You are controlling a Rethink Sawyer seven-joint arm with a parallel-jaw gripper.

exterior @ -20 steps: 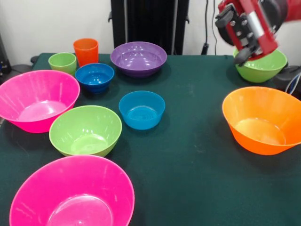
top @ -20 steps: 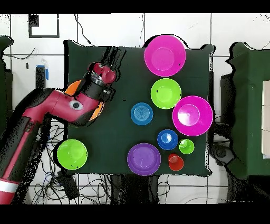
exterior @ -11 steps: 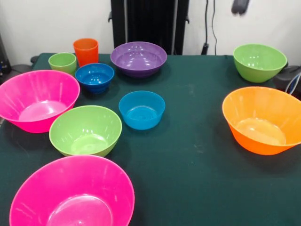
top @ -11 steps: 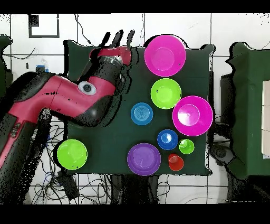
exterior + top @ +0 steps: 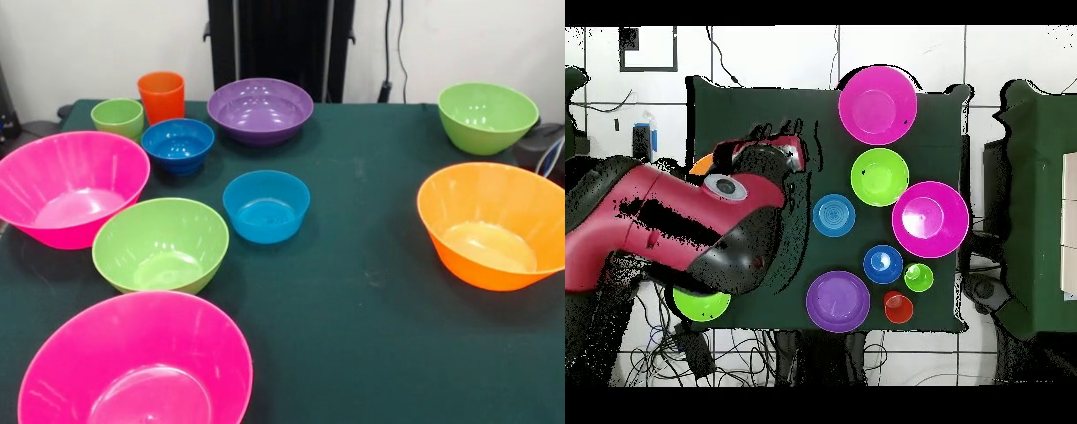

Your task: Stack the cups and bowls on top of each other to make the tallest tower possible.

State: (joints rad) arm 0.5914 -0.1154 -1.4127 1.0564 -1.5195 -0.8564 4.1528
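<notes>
Bowls and cups all lie apart on the table (image 5: 371, 238)

The arm (image 5: 695, 215) looms high, covering the orange bowl (image 5: 494, 225); I cannot tell the gripper's state. Orange cup (image 5: 161, 95) and green cup (image 5: 117, 117) stand beside the blue bowl (image 5: 178, 144).

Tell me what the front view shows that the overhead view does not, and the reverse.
Only the front view shows the orange bowl whole, with the green bowl behind it uncovered. Only the overhead view shows the arm, raised and covering most of the orange bowl and part of that green one. Both show the purple bowl, two blue bowls and two pink bowls standing apart, nothing stacked yet.
</notes>
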